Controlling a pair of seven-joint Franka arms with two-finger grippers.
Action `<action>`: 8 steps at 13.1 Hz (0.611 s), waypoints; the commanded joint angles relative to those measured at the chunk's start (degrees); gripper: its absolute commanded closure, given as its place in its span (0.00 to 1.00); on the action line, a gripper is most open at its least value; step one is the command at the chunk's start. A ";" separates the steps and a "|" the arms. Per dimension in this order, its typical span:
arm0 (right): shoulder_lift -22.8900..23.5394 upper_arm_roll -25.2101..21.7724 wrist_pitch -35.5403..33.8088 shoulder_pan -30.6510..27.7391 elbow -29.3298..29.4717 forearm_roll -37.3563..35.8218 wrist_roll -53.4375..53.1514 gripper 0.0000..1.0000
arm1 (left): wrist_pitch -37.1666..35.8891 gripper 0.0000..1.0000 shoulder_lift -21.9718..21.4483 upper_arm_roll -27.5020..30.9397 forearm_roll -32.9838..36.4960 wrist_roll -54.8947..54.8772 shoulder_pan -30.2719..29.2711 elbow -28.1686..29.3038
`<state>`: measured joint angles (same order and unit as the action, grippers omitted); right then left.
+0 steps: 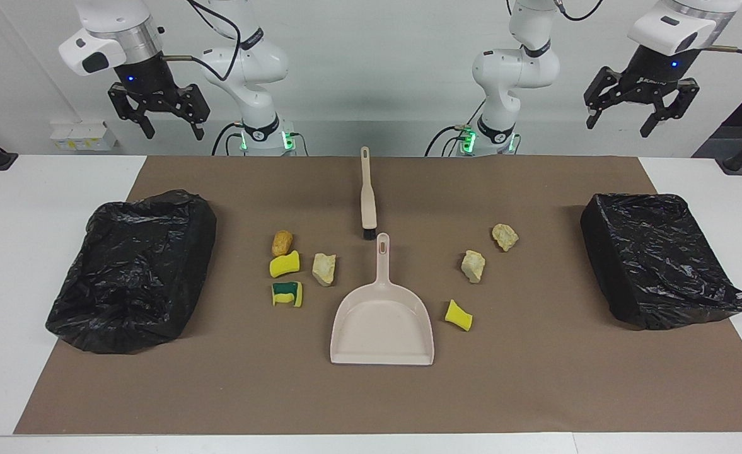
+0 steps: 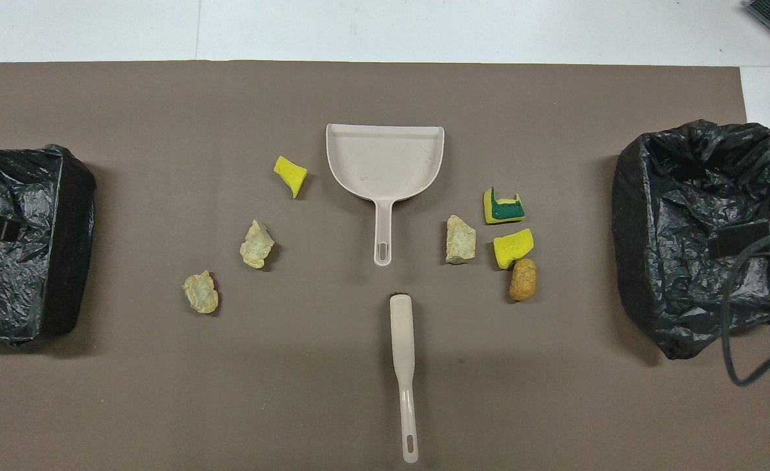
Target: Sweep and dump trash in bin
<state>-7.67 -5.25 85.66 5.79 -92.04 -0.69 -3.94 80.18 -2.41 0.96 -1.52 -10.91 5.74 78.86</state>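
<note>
On the white table (image 1: 36,265) one big brown mat (image 1: 383,397) is spread, and everything is laid on it. Two bins lined with black bags are seen: one bin (image 1: 134,271) at the right arm's end and the other bin (image 1: 657,258) at the left arm's end. One beige dustpan (image 1: 382,321) is set in the middle, and one beige brush (image 1: 368,195) is laid nearer to the robots, bristles just beside the dustpan's handle.

Seven bits of trash are counted. Four are grouped toward the right arm's end: one brown lump (image 1: 282,242), one yellow sponge (image 1: 284,264), one green-and-yellow sponge (image 1: 287,294) and one pale rock (image 1: 324,268). Three are spread toward the left arm's end: two pale rocks (image 1: 505,236) (image 1: 473,265) and one small yellow sponge (image 1: 458,314) beside the dustpan.

The right gripper (image 1: 168,129) is held high over its bin, fingers spread wide, nothing held. The left gripper (image 1: 623,123) is held high over the other bin, fingers wide too, nothing held. Both arms are kept waiting.
</note>
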 commanded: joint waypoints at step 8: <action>-0.50 0.07 1.09 -0.69 -0.86 0.87 1.30 0.00 | 1.37 0.00 -5.49 -1.58 -0.59 1.42 2.95 7.51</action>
<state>-7.67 -5.31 85.66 5.68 -92.04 -0.69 -3.94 79.91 -3.74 -0.62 -1.72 -10.83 6.27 80.40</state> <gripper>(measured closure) 0.000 0.000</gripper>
